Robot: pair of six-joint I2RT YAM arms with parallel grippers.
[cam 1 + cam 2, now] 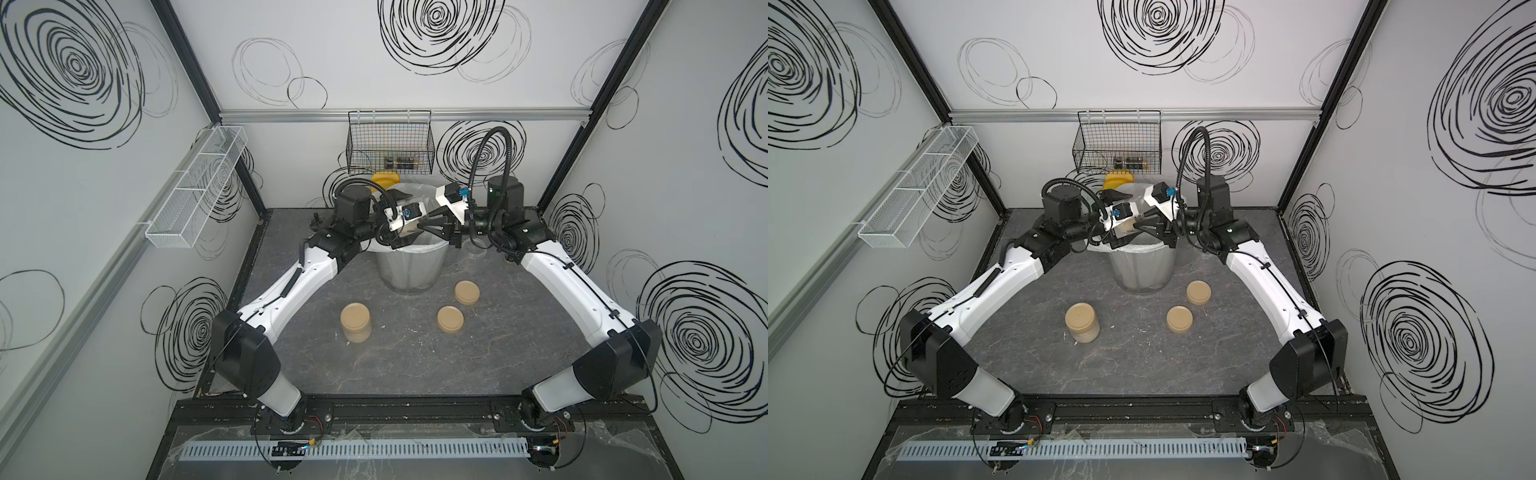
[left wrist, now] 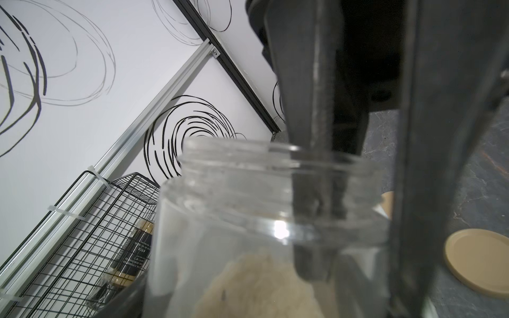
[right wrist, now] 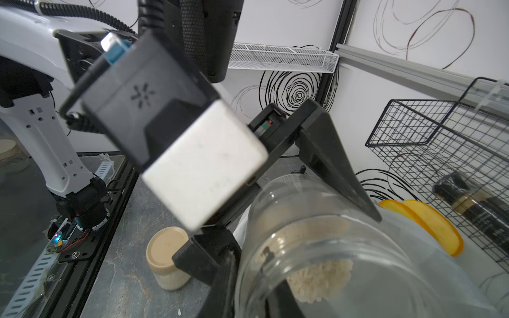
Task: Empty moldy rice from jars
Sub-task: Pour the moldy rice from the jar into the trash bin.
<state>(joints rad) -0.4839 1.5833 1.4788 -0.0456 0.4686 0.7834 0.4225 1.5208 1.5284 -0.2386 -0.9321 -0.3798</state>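
Observation:
An open clear jar (image 1: 410,227) (image 1: 1124,227) hangs tilted over the mesh bin (image 1: 411,270). Moldy rice (image 2: 261,286) (image 3: 322,278) lies heaped inside it. My left gripper (image 1: 404,237) is shut around the jar's body (image 3: 316,220). My right gripper (image 1: 422,224) (image 3: 248,297) pinches the jar's rim (image 2: 248,170), one finger inside the mouth and one outside the wall. A second jar (image 1: 355,326) (image 3: 168,261), lidded and holding rice, stands on the table at the front left. An empty clear jar (image 1: 473,254) sits right of the bin, partly behind my right arm.
Two tan lids (image 1: 466,292) (image 1: 450,318) lie on the table in front of the bin. A black wire basket (image 1: 390,143) with a dark bottle hangs on the back wall, above a yellow object (image 1: 386,179). A white mesh shelf (image 1: 195,187) hangs on the left wall.

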